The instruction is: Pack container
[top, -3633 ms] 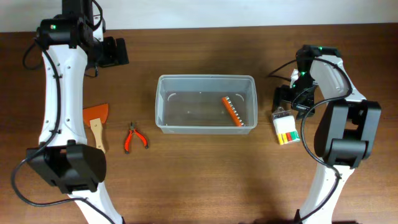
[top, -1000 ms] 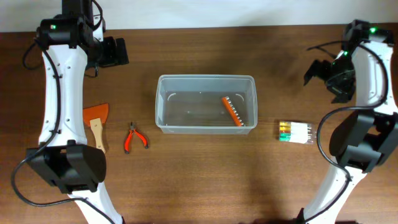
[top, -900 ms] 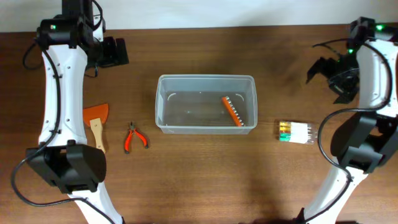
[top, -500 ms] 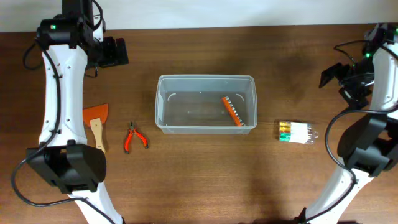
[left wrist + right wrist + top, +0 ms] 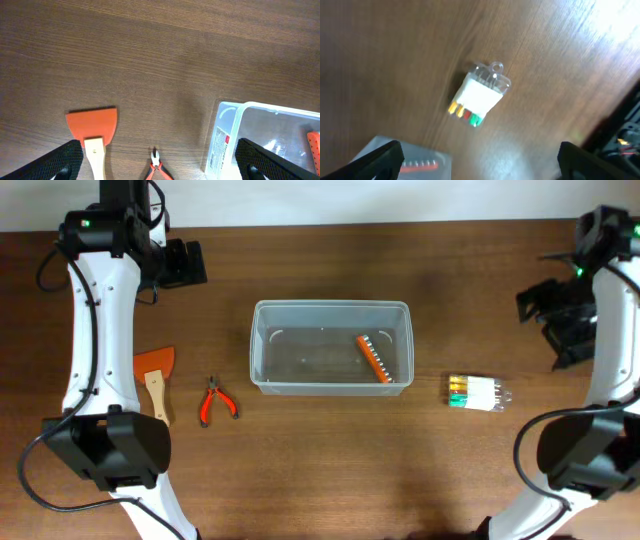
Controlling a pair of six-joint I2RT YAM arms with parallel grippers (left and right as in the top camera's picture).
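Centre of the table [image 5: 330,480], there's the container [image 5: 300,362]: clear, cloudy plastic, rectangular, corners rounded, a raised rim all the way round, no lid. One thing inside it, an orange strip [image 5: 374,358] lying slantwise toward the right end, with a row of small metal pieces along one edge. The rest of the floor is bare. From my left wrist I catch the container's near corner and a white label [image 5: 220,145] on its short wall.

Everything else sits out on the dark, fine-grained wood. Right of the container and clear of it lies a packet [image 5: 478,392], a clear, glossy case with a hang tab, a white middle, and yellow, red and green tips showing at one end. Off to the left are the pliers [image 5: 215,400], small, with orange-red handles and a dark nose. Further left is the scraper [image 5: 154,380], a flat orange blade on a pale wooden handle.

My left gripper [image 5: 192,265] hangs over the far left of the table, well away from the container, jaws spread wide with nothing between them; both black fingers [image 5: 67,157] sit at the corners of my wrist view. My right gripper [image 5: 555,323] is out at the right edge, above the packet and apart from it, also spread wide and holding nothing.
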